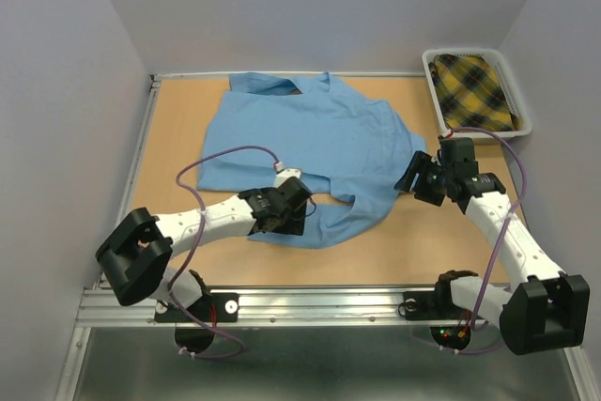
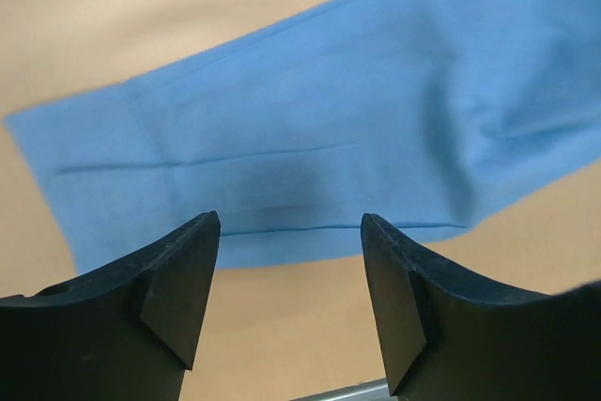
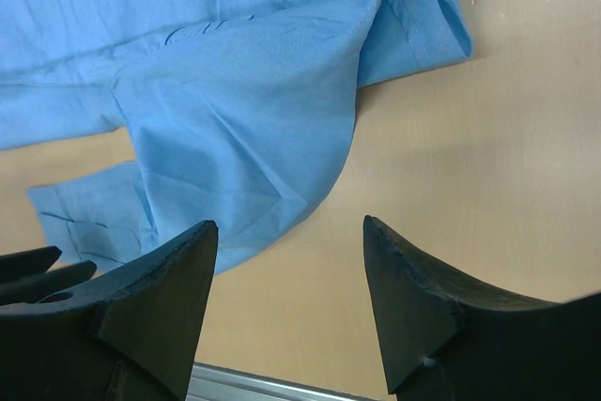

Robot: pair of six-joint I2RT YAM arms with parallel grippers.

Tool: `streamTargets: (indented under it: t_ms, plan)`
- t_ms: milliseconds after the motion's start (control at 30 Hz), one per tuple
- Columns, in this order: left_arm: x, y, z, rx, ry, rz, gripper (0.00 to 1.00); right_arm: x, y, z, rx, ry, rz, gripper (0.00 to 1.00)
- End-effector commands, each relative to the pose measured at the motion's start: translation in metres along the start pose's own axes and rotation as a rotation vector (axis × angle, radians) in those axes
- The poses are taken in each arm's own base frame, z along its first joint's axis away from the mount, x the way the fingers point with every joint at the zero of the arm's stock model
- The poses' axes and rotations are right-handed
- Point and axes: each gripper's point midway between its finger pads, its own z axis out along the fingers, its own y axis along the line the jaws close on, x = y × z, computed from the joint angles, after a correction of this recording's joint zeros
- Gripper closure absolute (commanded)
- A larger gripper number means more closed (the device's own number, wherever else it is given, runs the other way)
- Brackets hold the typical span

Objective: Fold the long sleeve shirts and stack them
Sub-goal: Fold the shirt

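Observation:
A light blue long sleeve shirt [image 1: 310,133] lies spread on the wooden table, collar toward the right side. One sleeve [image 2: 310,147] runs flat across the left wrist view, its cuff end at the left. My left gripper [image 1: 285,218] hovers over that sleeve near the shirt's front edge, open [image 2: 291,218], with nothing between its fingers. My right gripper [image 1: 415,185] is at the shirt's right edge, open [image 3: 291,223] over bare table beside a rumpled fold of the shirt [image 3: 254,129]. It holds nothing.
A white basket [image 1: 521,115] at the far right corner holds a yellow and dark plaid cloth [image 1: 474,91]. A metal rail [image 1: 310,305] runs along the near table edge. White walls close in the left, back and right sides.

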Motion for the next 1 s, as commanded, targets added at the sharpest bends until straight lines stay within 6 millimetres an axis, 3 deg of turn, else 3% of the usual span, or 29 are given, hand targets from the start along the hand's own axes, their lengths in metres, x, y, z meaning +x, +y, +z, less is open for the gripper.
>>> streamTargets:
  t_ms: [0,233,467,700,967]
  plan:
    - [0.006,0.054,-0.006,-0.099,0.003,-0.372,0.27,0.0,0.003,-0.002,-0.032,-0.02,-0.003,0.32]
    - [-0.006,0.114,-0.02,-0.2,-0.131,-0.637,0.26,-0.002,0.005,-0.004,-0.04,-0.028,-0.001,0.31]
    - [0.026,0.137,0.001,-0.213,-0.045,-0.717,0.26,0.001,0.005,-0.004,-0.044,-0.022,-0.004,0.31]
    - [0.043,0.138,0.004,-0.228,0.021,-0.712,0.32,0.0,0.007,-0.004,-0.05,-0.022,-0.008,0.31]
    - [0.057,0.122,0.003,-0.173,0.097,-0.708,0.34,0.001,0.007,-0.003,-0.051,-0.014,-0.003,0.31]
